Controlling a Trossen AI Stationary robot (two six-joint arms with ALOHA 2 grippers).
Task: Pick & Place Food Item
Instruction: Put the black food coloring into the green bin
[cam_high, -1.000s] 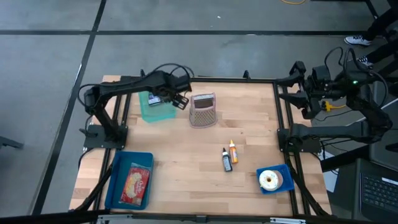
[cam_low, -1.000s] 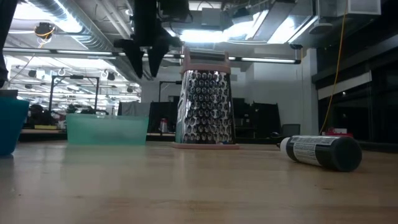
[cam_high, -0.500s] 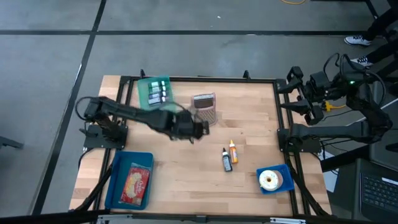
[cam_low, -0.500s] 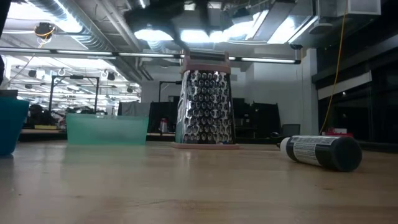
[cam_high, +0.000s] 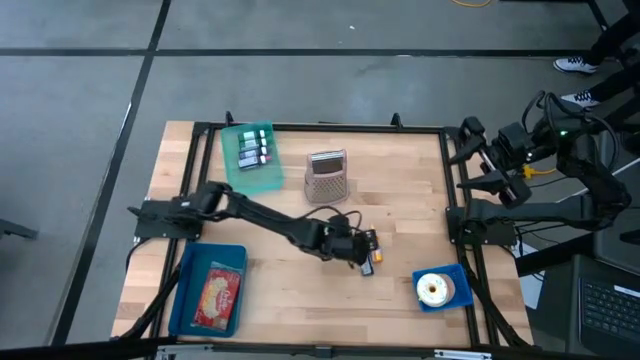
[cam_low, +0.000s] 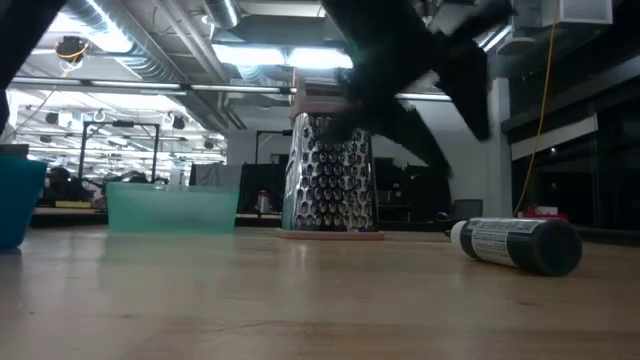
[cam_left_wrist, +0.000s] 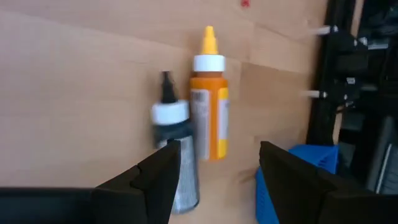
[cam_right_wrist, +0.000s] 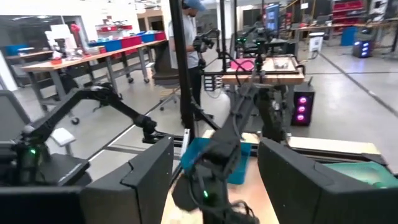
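Two small bottles lie on their sides, side by side, right of the table's middle: an orange one with a white collar and yellow tip (cam_left_wrist: 209, 118) and a black one with a white collar (cam_left_wrist: 177, 162) (cam_low: 515, 243). My left gripper (cam_left_wrist: 217, 168) (cam_high: 365, 246) hovers open just above them, slanting down, one finger over the black one, the other right of the orange one, touching neither. My right gripper (cam_right_wrist: 214, 180) (cam_high: 478, 158) waits open, raised at the table's right edge.
A metal box grater (cam_high: 326, 177) stands upright behind the bottles. A green container (cam_high: 250, 155) sits at the far left. At the near left is a blue tray (cam_high: 184, 300) with a food packet. At the near right a blue dish (cam_high: 456, 297) holds a white ring.
My left gripper has swept fast from over the green container at the far left toward the table's near right, past the grater, sinking and rolling as it went, and now hangs over the two bottles. Its fingers have stayed open. My right gripper has turned a little in place.
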